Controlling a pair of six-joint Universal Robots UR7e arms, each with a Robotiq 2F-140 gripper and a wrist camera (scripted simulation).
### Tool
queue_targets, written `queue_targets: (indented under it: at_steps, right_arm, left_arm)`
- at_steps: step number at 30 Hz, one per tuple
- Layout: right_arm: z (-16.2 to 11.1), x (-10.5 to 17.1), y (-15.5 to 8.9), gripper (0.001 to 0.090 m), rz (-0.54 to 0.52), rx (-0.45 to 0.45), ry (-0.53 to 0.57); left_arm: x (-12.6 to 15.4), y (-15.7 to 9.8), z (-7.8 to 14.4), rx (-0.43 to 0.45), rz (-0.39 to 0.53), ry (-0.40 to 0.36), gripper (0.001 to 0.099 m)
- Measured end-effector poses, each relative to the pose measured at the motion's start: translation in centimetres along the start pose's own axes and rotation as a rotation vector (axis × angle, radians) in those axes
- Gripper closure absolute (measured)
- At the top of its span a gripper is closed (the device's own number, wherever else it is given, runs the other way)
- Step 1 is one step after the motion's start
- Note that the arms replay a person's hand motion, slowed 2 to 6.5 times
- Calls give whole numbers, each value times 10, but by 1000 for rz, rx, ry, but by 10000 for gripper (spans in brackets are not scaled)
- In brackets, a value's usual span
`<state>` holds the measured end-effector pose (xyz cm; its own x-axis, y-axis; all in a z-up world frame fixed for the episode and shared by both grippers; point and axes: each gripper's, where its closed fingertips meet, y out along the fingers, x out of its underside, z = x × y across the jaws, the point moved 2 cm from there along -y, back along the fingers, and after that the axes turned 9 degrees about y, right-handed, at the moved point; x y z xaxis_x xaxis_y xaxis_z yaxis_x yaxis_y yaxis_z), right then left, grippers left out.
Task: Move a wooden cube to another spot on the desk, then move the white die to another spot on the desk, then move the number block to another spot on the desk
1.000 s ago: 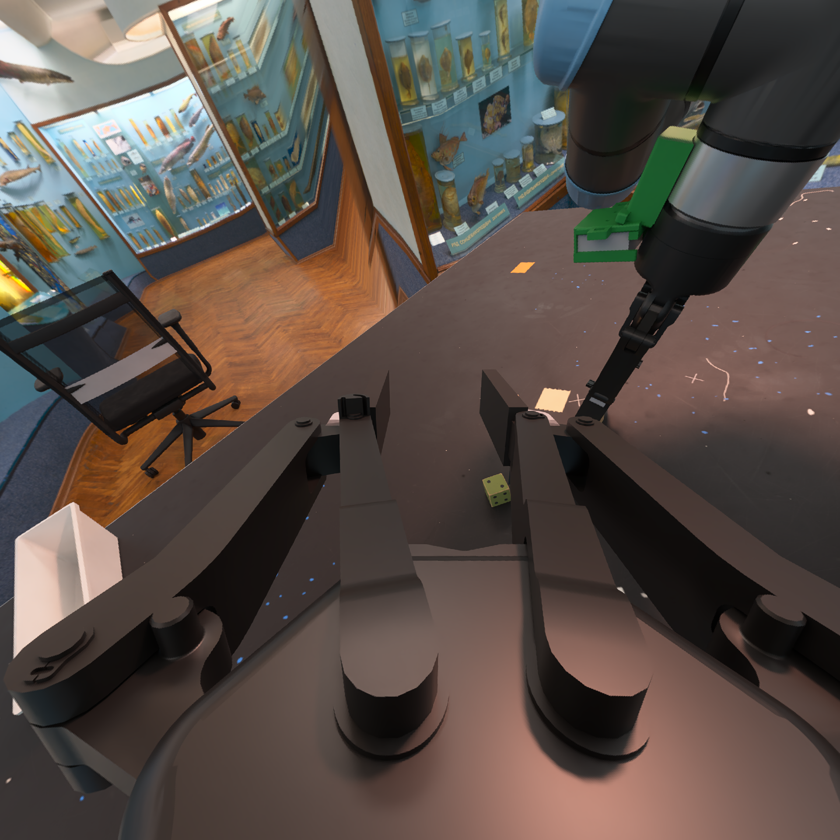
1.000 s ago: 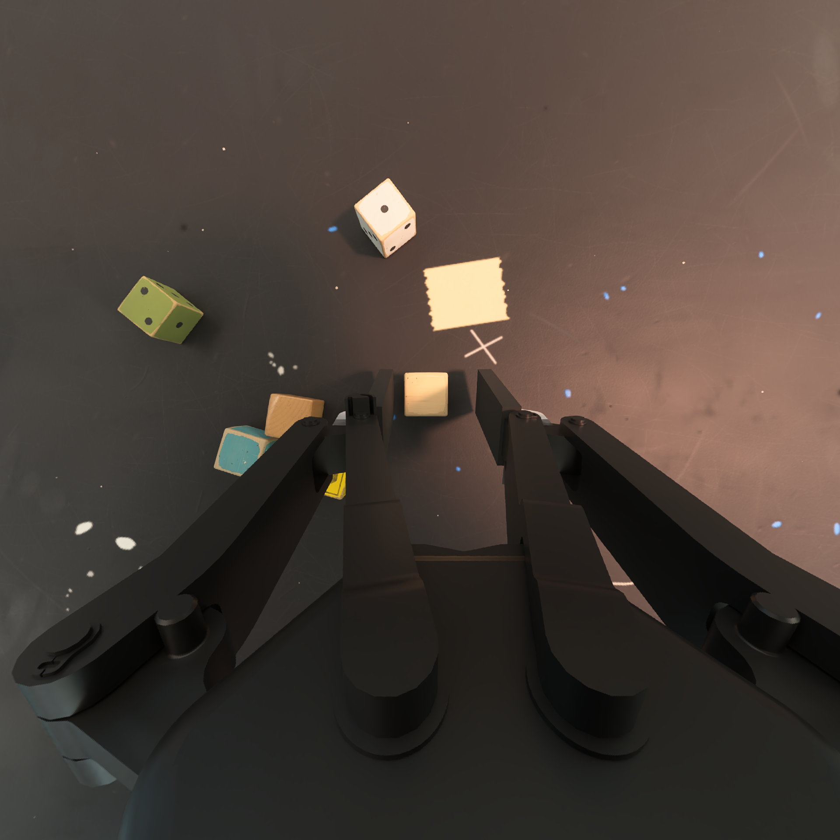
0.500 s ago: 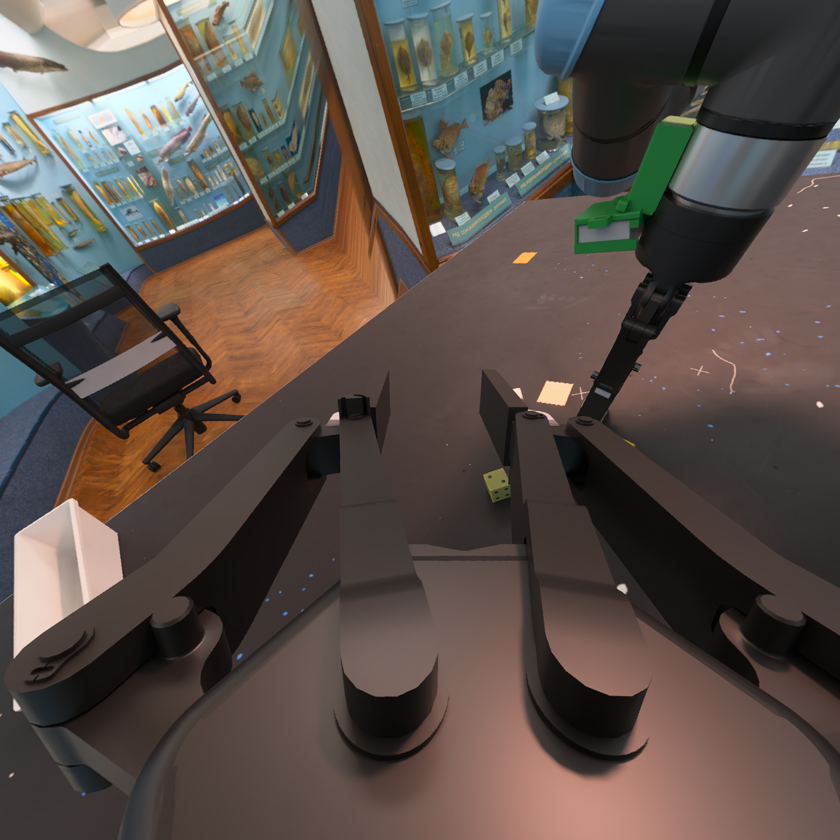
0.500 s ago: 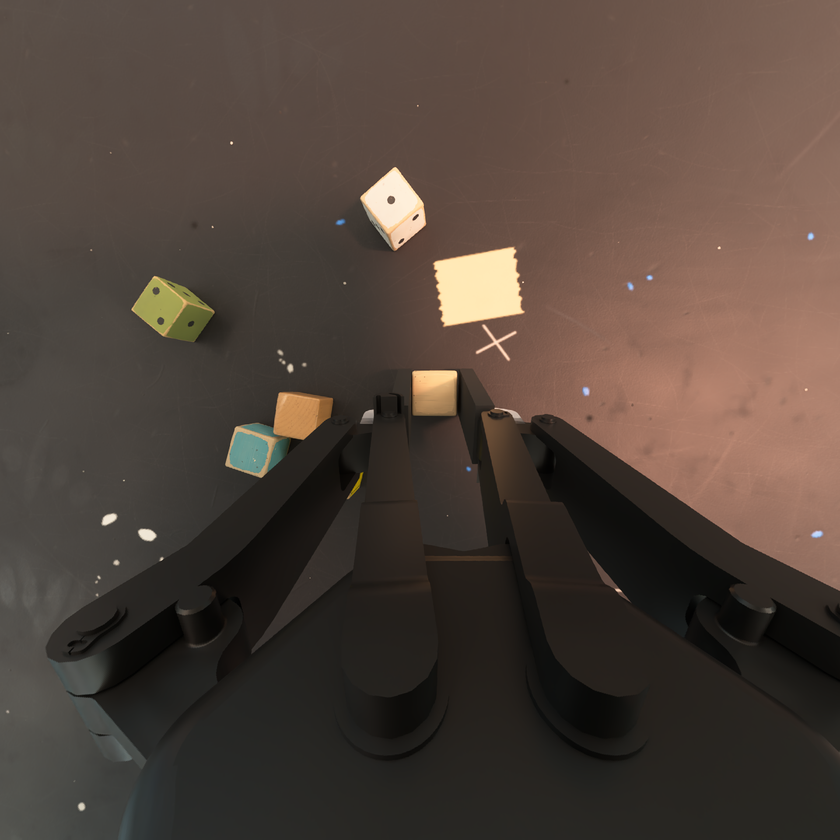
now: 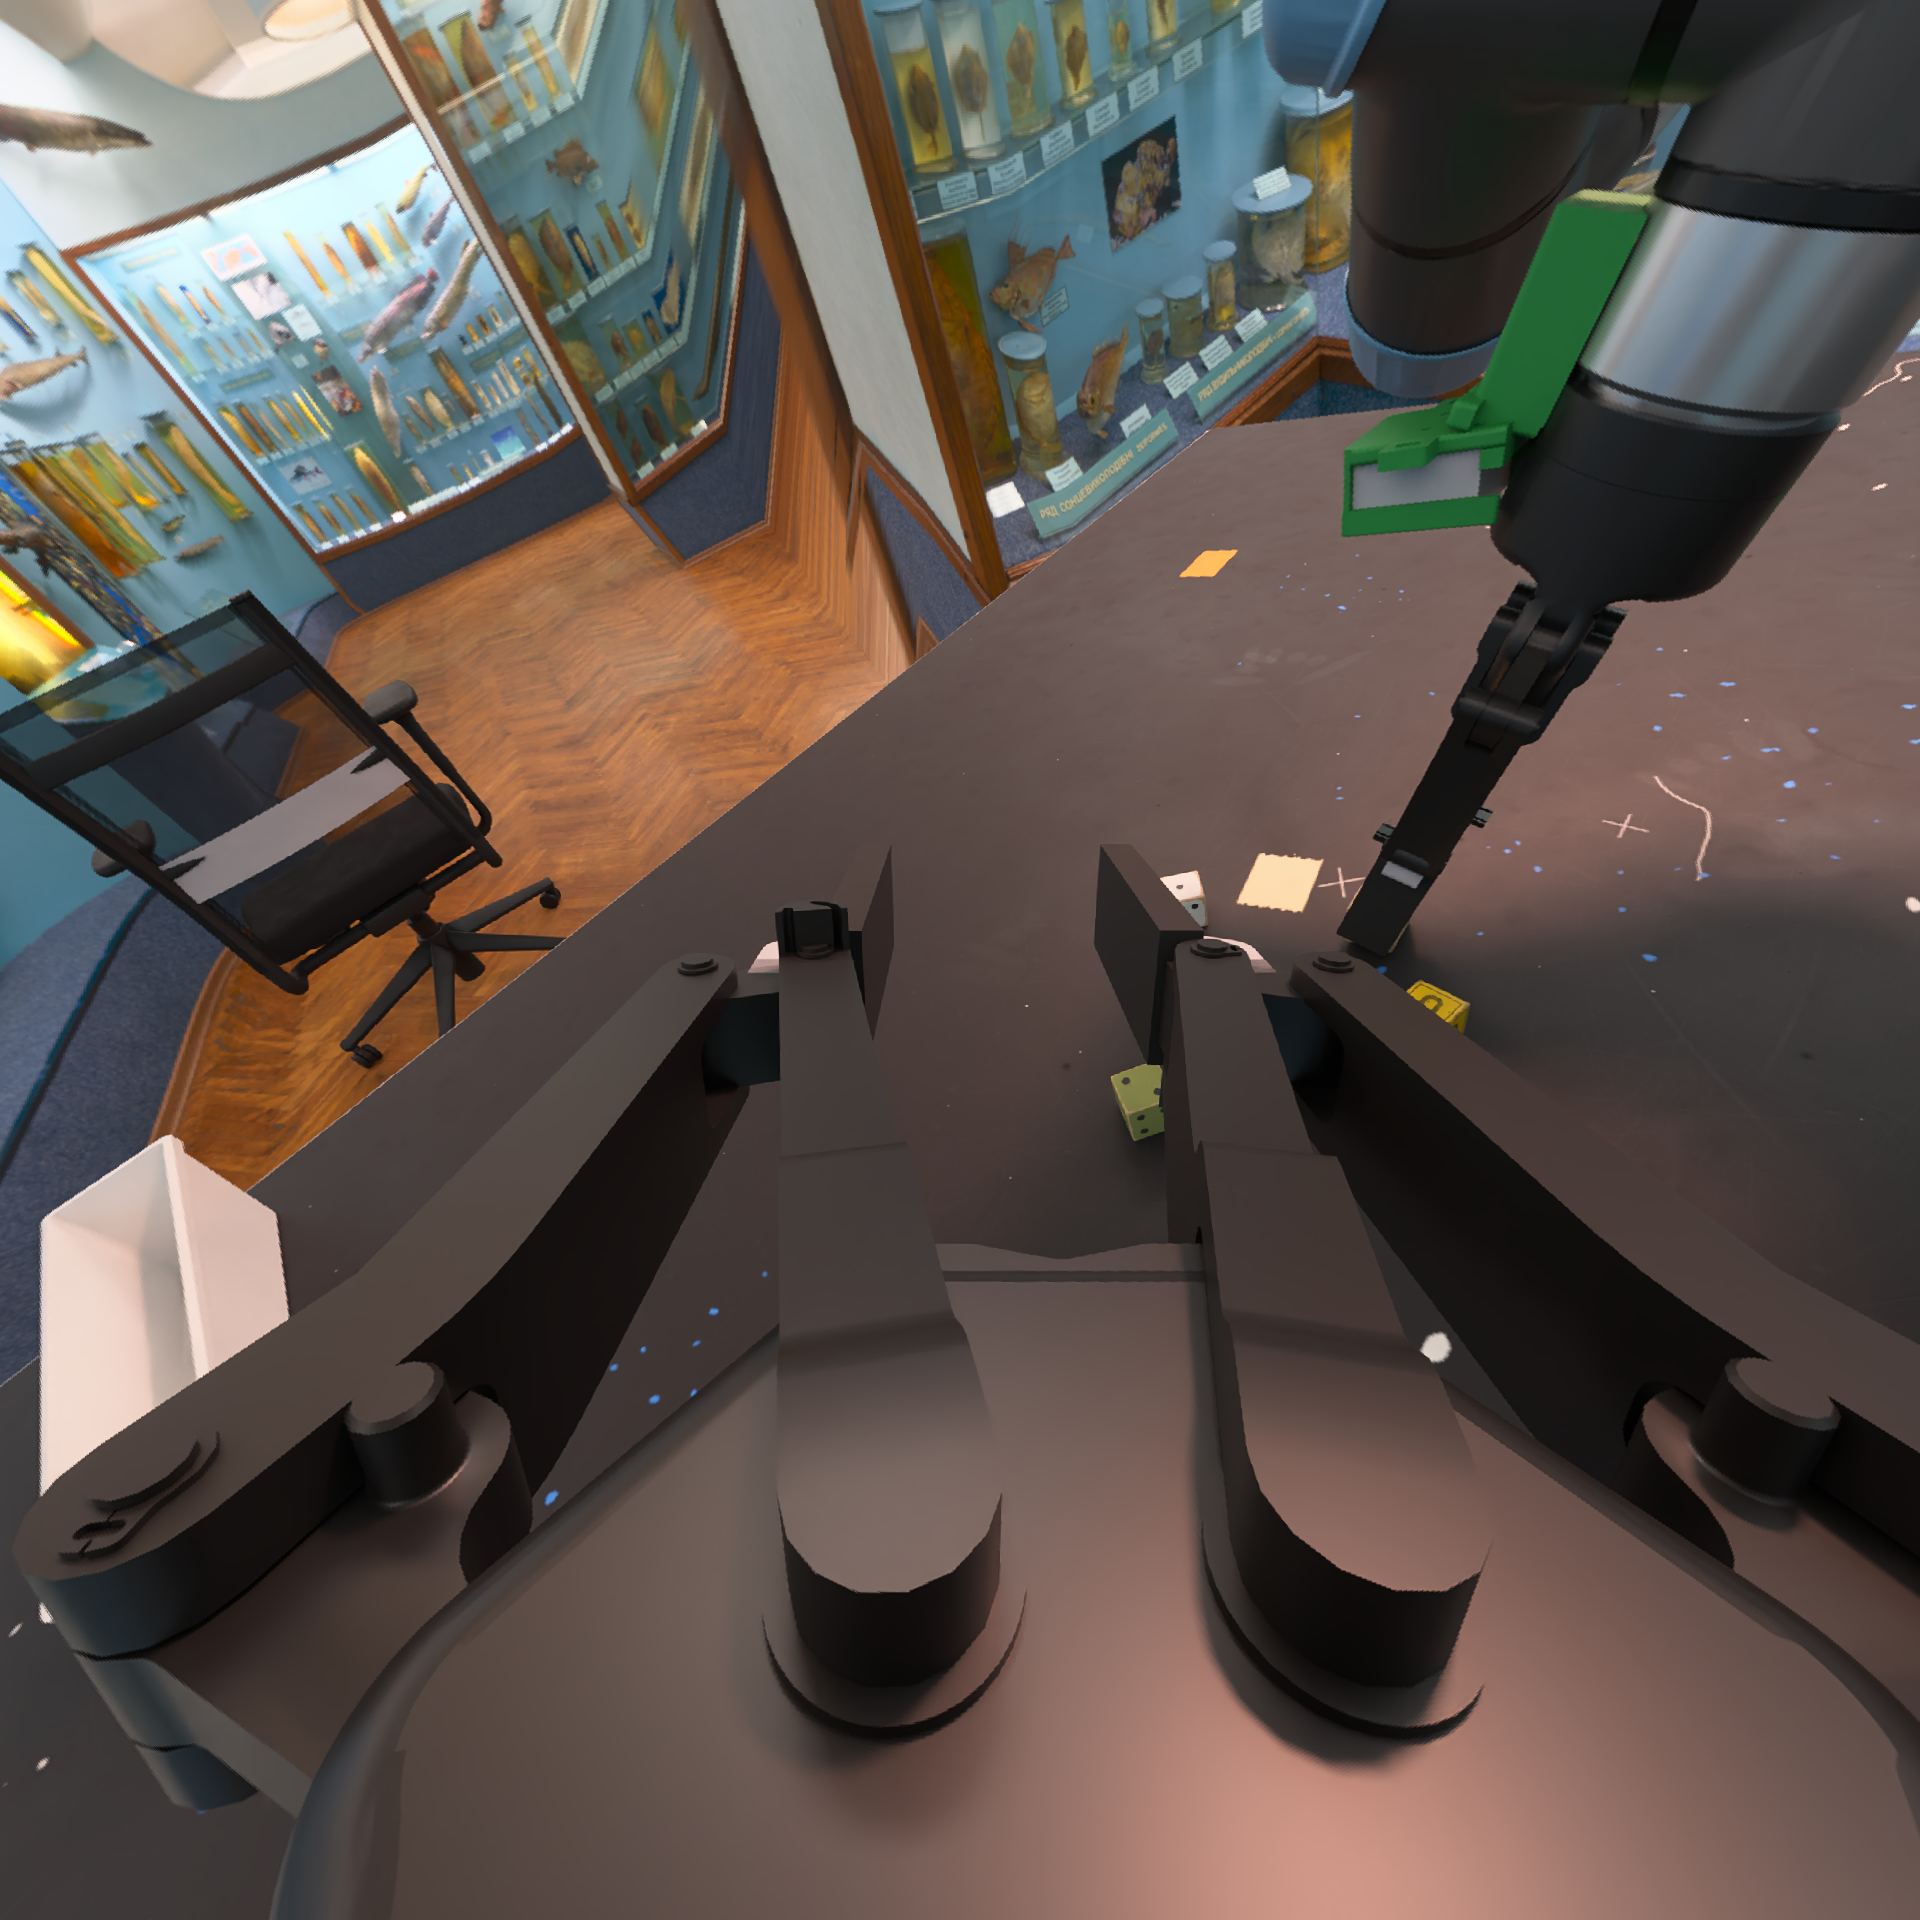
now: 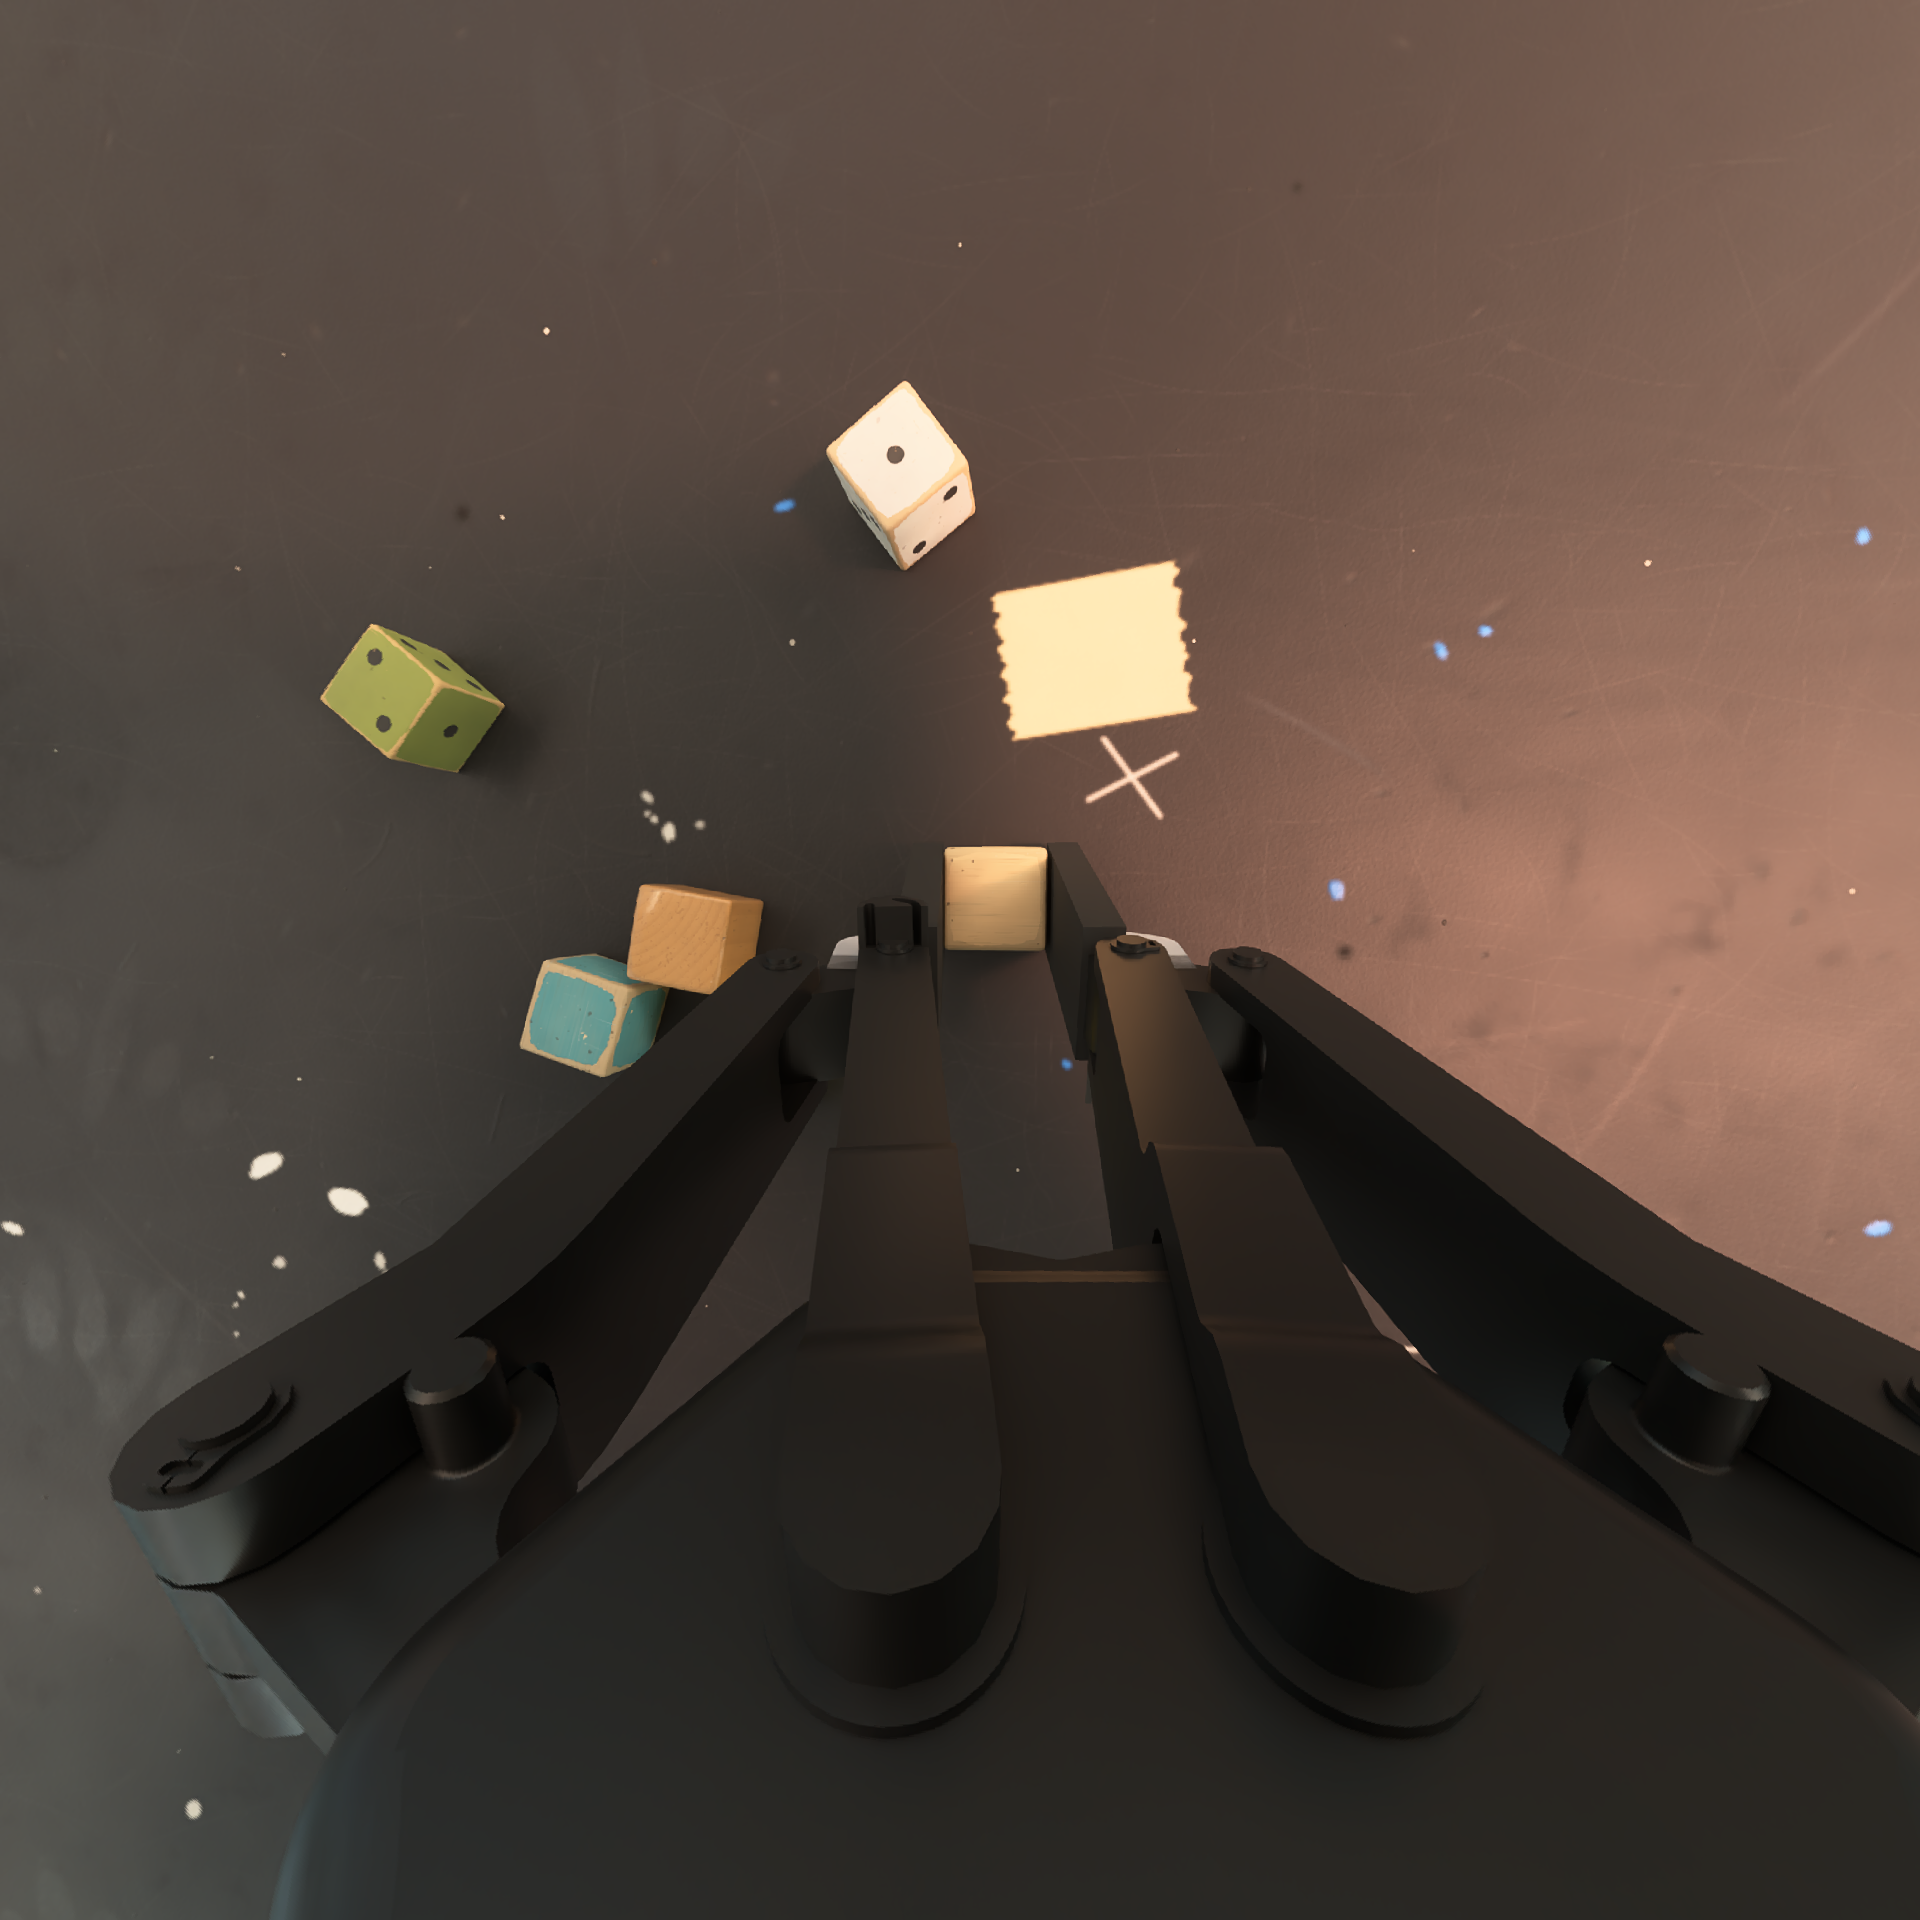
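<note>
With its fingers pressing both sides of a pale wooden cube [image 6: 994, 897], my right end effector [image 6: 994, 899] is clamping that block above the dark worktop [image 6: 1455, 312]. Just beyond it I am seeing a chalk cross [image 6: 1132, 777] and a cream paper patch [image 6: 1093, 649]. The white die [image 6: 902, 474] is lying farther off, left of the patch. Nearer on the left, a tan wooden cube [image 6: 691, 935] is touching a teal-faced block [image 6: 590, 1013], with a green die [image 6: 412, 698] well apart beyond them. My left end effector [image 5: 992, 914] is hanging with its fingers apart, gripping nothing, and a yellow block [image 5: 1439, 1006] is peeking out to its right.
</note>
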<state>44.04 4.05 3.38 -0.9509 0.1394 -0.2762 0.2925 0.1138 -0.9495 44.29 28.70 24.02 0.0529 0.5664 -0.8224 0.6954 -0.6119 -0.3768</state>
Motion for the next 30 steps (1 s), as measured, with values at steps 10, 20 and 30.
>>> queue_targets:
  at_steps: [10,20,30]
  right_arm:
    - [-7,5,-10,645,41,-57,-12]
    - [-10,8,-34,645,91,-65,-58]
    - [-13,5,-69,645,178,-99,-98]
  left_arm:
    - [-1,3,-2,-25,3,5,474]
    - [-2,3,-6,-46,26,-25,481]
    - [-7,1,-7,-23,88,-96,493]
